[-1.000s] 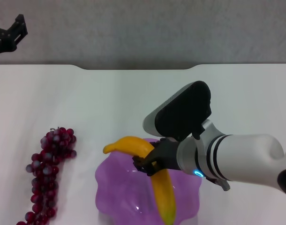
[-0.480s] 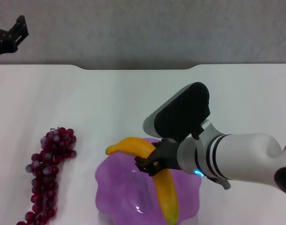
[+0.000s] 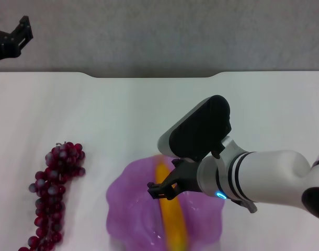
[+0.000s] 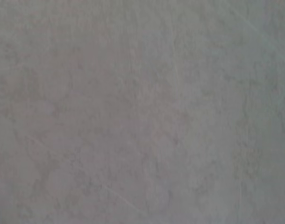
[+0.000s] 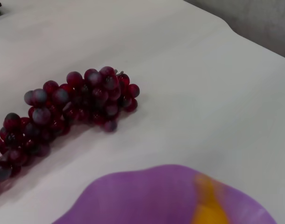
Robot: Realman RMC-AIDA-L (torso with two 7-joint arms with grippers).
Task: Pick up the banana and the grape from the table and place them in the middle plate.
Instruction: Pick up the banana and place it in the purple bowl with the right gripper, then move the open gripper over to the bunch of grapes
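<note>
With its fingers spread and holding nothing, the right gripper [image 3: 162, 191] hovers over the plate [image 3: 129, 209], where the banana [image 3: 171, 219], a blurred yellow-orange streak, lies along the dish; the banana step looks done. Judged next: clear this arm and fetch the grape [image 3: 52, 185], a long dark red-purple bunch with pale bloom, lying on the table [image 3: 123, 115] to the plate's left, apart from it. Left gripper [image 3: 10, 42] is parked at the far left corner; its fingers are open.
</note>
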